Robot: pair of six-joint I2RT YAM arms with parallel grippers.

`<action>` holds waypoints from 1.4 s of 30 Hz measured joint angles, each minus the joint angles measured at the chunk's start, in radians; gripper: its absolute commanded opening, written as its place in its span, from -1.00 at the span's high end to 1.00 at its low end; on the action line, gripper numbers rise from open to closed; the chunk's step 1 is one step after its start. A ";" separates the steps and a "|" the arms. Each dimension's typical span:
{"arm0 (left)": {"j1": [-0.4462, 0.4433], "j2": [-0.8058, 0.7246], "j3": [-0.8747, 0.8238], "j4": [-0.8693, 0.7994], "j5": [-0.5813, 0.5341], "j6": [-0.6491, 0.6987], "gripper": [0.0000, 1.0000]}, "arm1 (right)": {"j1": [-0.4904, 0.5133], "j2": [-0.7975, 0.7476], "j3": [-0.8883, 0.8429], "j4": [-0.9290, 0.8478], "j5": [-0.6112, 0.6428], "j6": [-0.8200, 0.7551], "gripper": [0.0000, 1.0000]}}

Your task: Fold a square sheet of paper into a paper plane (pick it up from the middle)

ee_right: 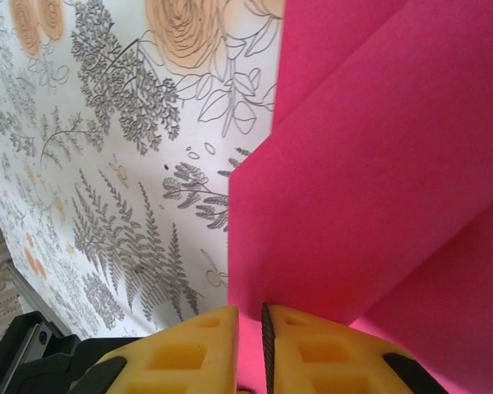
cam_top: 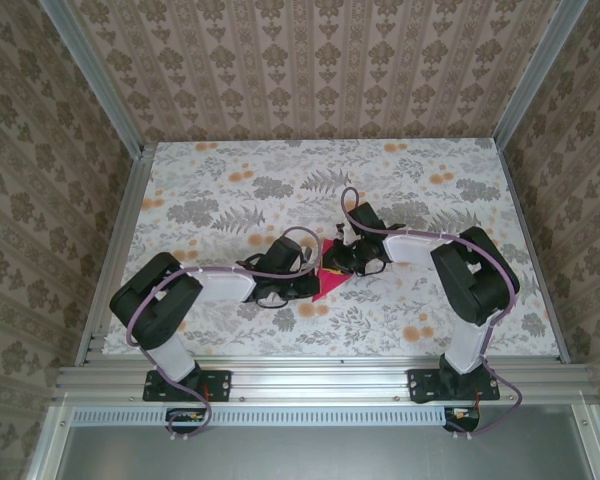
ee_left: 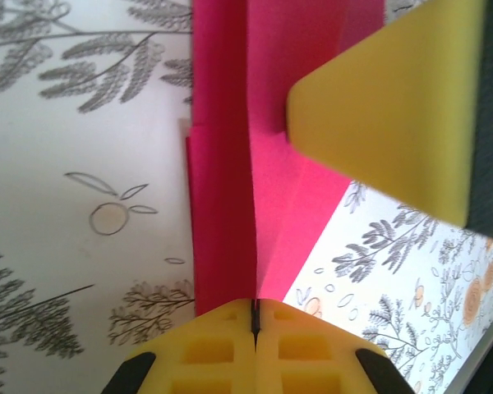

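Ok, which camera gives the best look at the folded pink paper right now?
Left wrist: the pink paper runs up from the shut left gripper with its crease plain. Right wrist shows overlapping flaps close up, at the part-open right gripper. Top external shows a small pink wedge between the grippers.

Black-and-white left arm (cam_top: 220, 284) and right arm (cam_top: 420, 246)
Purple cables (cam_top: 300, 231) are looped along both; fingers (ee_left: 214, 349) are padded in yellow.
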 measured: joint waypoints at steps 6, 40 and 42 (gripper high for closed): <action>0.001 0.028 -0.002 0.026 0.016 -0.015 1.00 | 0.000 0.025 0.001 0.000 0.004 0.000 0.67; 0.057 0.035 -0.113 0.255 0.081 -0.141 1.00 | -0.024 -0.039 -0.012 0.026 -0.028 0.000 0.62; 0.058 0.035 -0.117 0.264 0.081 -0.148 1.00 | -0.019 -0.016 -0.002 0.026 -0.032 -0.002 0.62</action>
